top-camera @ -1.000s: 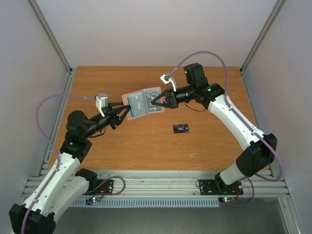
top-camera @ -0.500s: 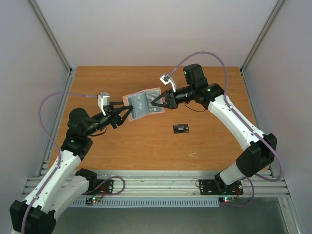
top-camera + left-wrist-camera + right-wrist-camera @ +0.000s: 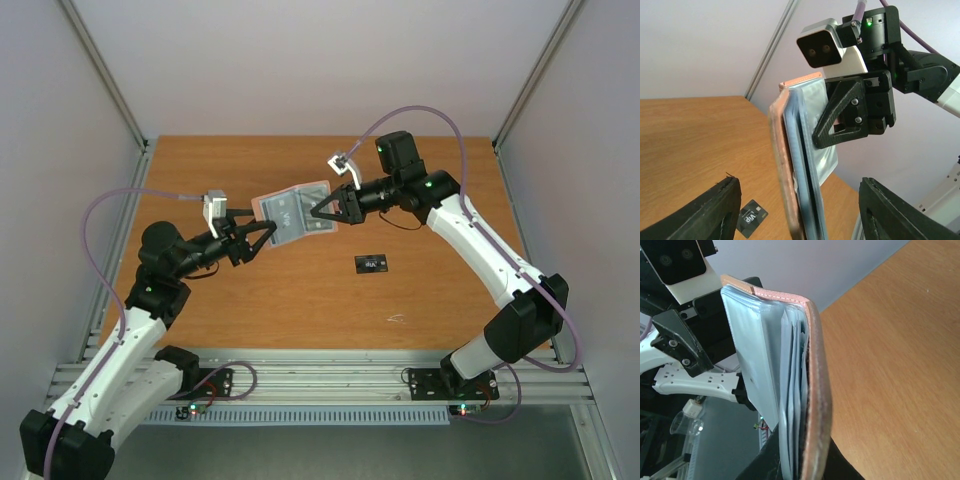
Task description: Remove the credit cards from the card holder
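**Card extraction, partly done.** Upper centre of the top view: the right gripper [image 3: 316, 211] is clenched on the card holder [image 3: 288, 212], held off the table [image 3: 300, 300]. The left gripper [image 3: 266, 236], released and empty, straddles its left edge. A black card [image 3: 371, 263] lies right of centre. The next move probably calls for pinching a pocketed card and drawing it out.

Left arm [image 3: 130, 335] stretched forward and inward from its base, left claw [image 3: 258, 238] with jaws spread apart, right arm [image 3: 480, 245] arched in from the right, right claw [image 3: 320, 210] pinched on the card holder [image 3: 290, 215], claws facing each other, tips near.
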Motion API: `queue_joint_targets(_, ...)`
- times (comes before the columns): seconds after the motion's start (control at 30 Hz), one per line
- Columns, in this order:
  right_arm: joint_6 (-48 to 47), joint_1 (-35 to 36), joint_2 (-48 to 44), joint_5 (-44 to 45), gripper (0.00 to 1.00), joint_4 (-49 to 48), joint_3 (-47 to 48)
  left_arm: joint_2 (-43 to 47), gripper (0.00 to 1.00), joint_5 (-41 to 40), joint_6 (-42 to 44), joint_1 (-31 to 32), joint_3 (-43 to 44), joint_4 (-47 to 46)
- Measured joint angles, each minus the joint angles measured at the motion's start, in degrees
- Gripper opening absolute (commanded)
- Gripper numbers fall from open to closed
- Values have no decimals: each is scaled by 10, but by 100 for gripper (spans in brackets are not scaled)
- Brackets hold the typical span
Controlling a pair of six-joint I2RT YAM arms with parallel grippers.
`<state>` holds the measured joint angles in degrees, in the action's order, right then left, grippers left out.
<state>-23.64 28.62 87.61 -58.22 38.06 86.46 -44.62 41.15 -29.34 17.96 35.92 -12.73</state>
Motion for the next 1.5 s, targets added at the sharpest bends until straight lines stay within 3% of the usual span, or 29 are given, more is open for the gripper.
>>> queue_joint_targets(0.2, -9, 0, 0, 5, 1, 13, 5, 0, 38, 11, 2, 0, 0, -5)
queue_joint_targets(0.37, -10, 0, 0, 7, 1, 19, 5, 0, 27, 10, 1, 0, 0, -5)
queue_joint_targets(0.67, -15, 0, 0, 4, 1, 20, 5, 0, 17, 0, 0, 0, 0, -3)
queue_joint_targets(1.23, -28, 37, 12, 18, 3, 32, 43, 0, 23, -18, 42, 14, 0, 10)
queue_joint_targets(1.5, -28, 43, 23, 21, 3, 38, 47, 0, 36, -17, 43, 14, 0, 10)
